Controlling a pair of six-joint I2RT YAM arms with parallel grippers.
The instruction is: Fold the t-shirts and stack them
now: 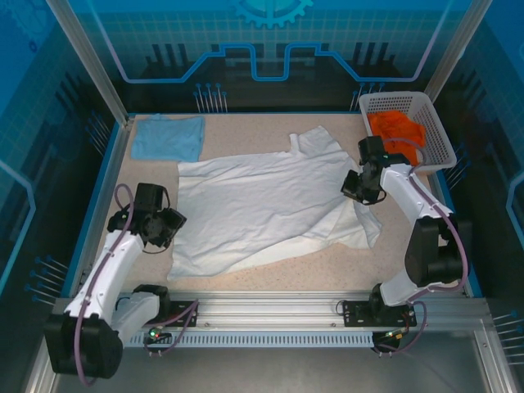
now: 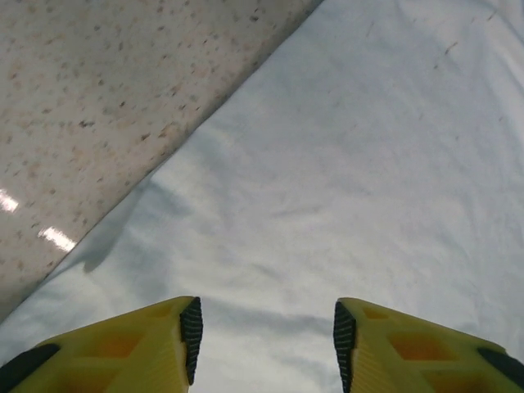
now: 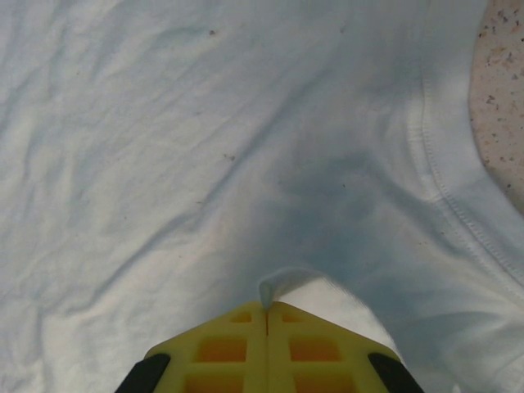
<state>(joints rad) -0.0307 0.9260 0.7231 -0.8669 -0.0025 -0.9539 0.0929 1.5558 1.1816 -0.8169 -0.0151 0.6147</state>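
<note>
A white t-shirt (image 1: pixel 262 205) lay spread flat. Over its left edge, the left gripper (image 2: pixel 266 336) hung parted and empty. At its right side, the right gripper (image 3: pixel 268 309) pinched its cloth. A light blue t-shirt (image 1: pixel 168 137) lay beyond its far-left corner.

White lattice basket (image 1: pixel 440 137) at the far right corner, orange cloth (image 1: pixel 395 127) inside, speckled beige table (image 1: pixel 315 278).

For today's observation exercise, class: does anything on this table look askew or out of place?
Yes. The white t-shirt lies crooked and rumpled across the table, its right side bunched into folds, unlike the light blue t-shirt lying flat and folded in the far left corner.
</note>
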